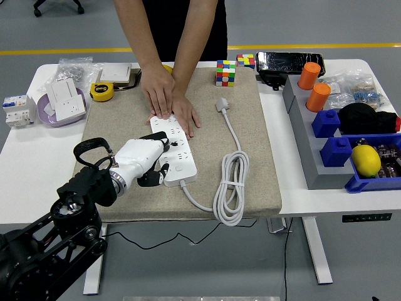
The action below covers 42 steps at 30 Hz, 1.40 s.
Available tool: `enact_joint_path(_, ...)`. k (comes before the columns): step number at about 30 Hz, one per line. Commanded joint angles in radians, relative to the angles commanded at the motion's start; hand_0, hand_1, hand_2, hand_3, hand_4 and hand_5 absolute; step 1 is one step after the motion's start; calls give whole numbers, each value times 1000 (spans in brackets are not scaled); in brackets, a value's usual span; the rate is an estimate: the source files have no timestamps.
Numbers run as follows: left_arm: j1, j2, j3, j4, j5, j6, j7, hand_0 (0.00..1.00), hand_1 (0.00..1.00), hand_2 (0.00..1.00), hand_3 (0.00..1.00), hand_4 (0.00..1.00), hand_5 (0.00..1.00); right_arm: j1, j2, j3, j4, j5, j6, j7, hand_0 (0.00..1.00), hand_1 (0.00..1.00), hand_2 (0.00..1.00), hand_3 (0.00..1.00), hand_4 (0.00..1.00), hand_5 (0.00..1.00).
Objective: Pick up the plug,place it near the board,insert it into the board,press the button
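Your left hand (143,160) sits over the near-left part of the white power strip (175,150), on the beige mat (250,144) that covers the middle of the surface (31,169). Its white fingers (156,148) are curled down over the spot where the black plug (152,136) sits on the strip, and only a sliver of the plug shows at the hand's far edge. You cannot tell whether the fingers actually grasp the plug or only press on it. The hand's black strap (88,150) loops up just left of the wrist.

At the far end of the strip, a person's two hands (169,103) lie flat, one partly over the other, pinning the strip to the mat.

The strip's own white cord (230,188) runs off its near end, coils on the mat to the right, and ends in a white plug (222,104) lying loose near the colour cube (225,73).

Your right arm does not show.
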Motion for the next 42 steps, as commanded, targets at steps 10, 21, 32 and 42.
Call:
enact_joint_path(10, 155, -30, -164, -23, -159, 243, -210, 878, 974, 982, 965, 899, 502, -6, 6, 6, 0, 2, -1, 1, 824, 748, 744, 782, 998, 897)
enact_joint_path(21, 225, -57, -180, 49, -553, 433, -546, 998, 998, 998, 998, 998, 551, -8, 7, 8, 0, -1, -2, -2, 824, 747, 744, 782, 998, 896)
enact_joint_path(32, 191, -21, -178, 38, -322, 315, -411, 721, 727, 669, 998, 953, 430, -8, 0, 0, 0, -1, -1, -1, 824, 747, 744, 783, 998, 897)
enact_joint_path(42, 67, 28, -64, 93, -117, 146, -319, 183, 64, 151, 878, 675, 68, -2, -2, -7, 0, 4, -2, -2, 824, 747, 744, 782, 998, 896)
